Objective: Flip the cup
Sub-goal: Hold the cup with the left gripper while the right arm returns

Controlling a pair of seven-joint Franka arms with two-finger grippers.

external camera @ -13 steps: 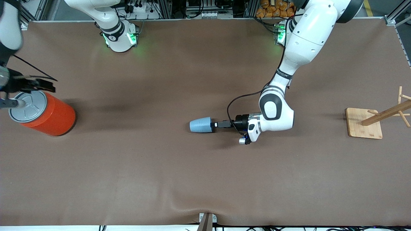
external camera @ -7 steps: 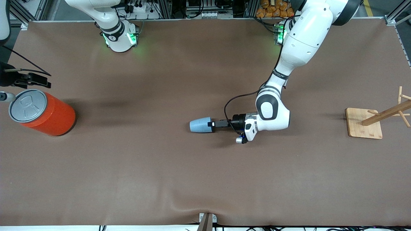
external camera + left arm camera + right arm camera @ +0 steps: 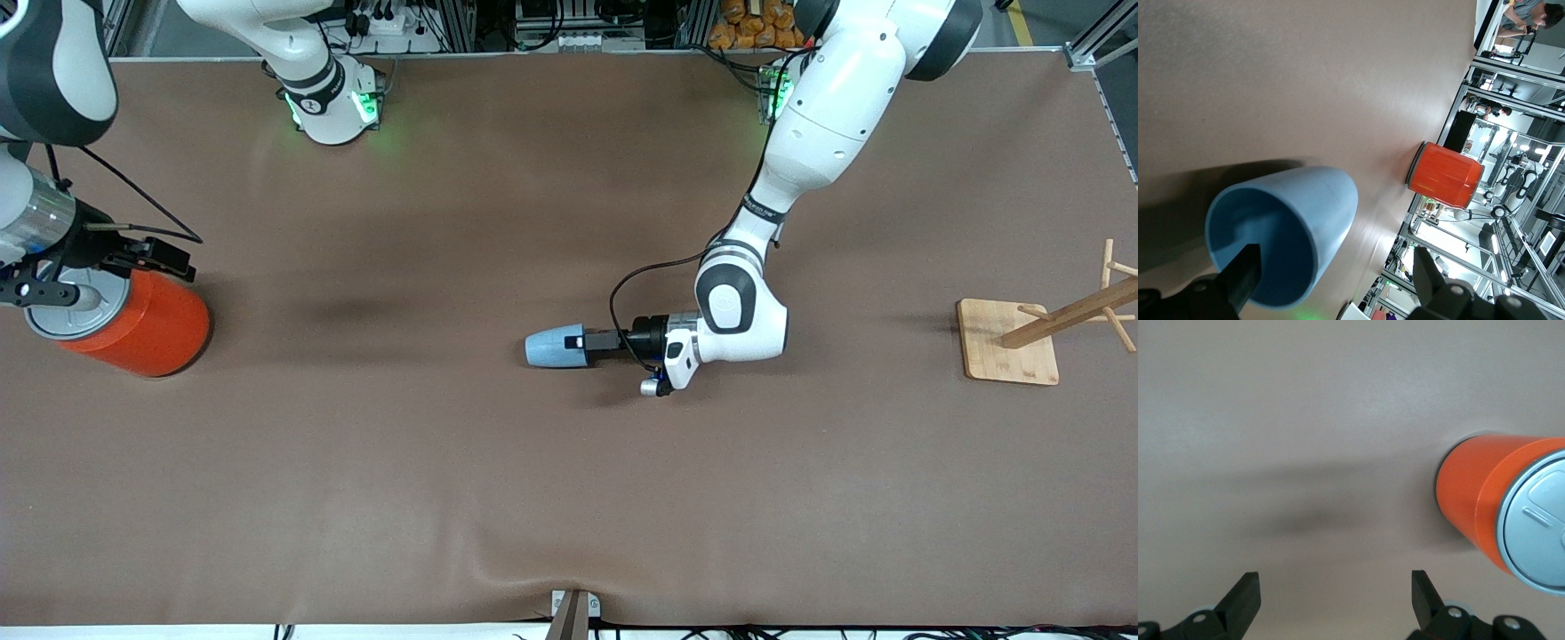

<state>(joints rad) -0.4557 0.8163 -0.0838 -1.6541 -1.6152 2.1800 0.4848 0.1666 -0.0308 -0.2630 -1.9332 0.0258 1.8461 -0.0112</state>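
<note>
Advanced onto the lying small light-blue tapered plastic cup (image 3: 556, 347), the left gripper (image 3: 580, 342) is being held open astride its rim, mouth facing it; the open right gripper (image 3: 107, 267) is being kept over the large orange can (image 3: 133, 322).

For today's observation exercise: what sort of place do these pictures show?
Probably a robotics lab: two robot arms are mounted at a brown-covered table, with aluminium framing and cabling around it.

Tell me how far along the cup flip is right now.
Early stage. Done: the left gripper has reached the cup, jaws open, one finger inside its mouth. Not yet begun: closing on the rim. Left: the cup lies on its side on the table; no lift or turn yet. The right gripper waits over the orange can.
</note>
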